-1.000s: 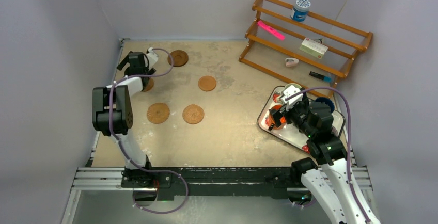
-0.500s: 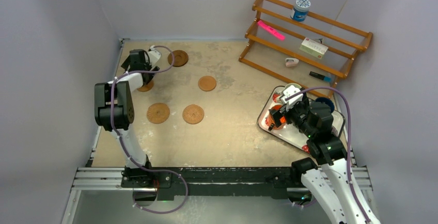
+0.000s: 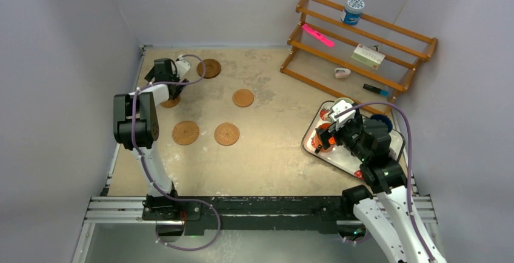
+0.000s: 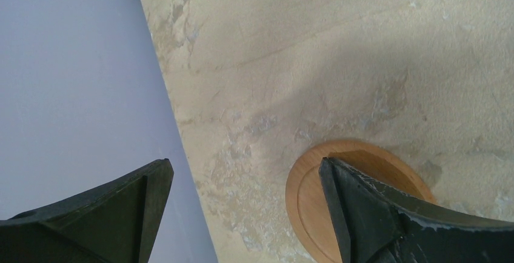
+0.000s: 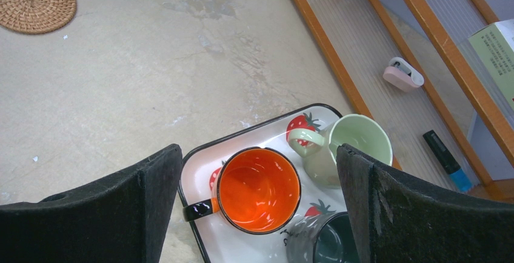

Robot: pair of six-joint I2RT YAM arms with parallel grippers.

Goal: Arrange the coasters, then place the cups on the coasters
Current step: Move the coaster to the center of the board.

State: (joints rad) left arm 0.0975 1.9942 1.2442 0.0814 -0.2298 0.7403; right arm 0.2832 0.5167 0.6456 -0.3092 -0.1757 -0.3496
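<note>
Your left gripper [image 4: 242,172] hangs wide open by a wooden coaster [image 4: 306,196], your right gripper [image 5: 257,154] (equally agape) above the orange cup [image 5: 259,190].

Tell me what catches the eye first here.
A bright orange mug sits among other mugs on a strawberry-print tray at the right of the table, directly under the open right tool. Round brown coasters lie scattered over the left half, and a wooden rack stands in the far right corner.
</note>
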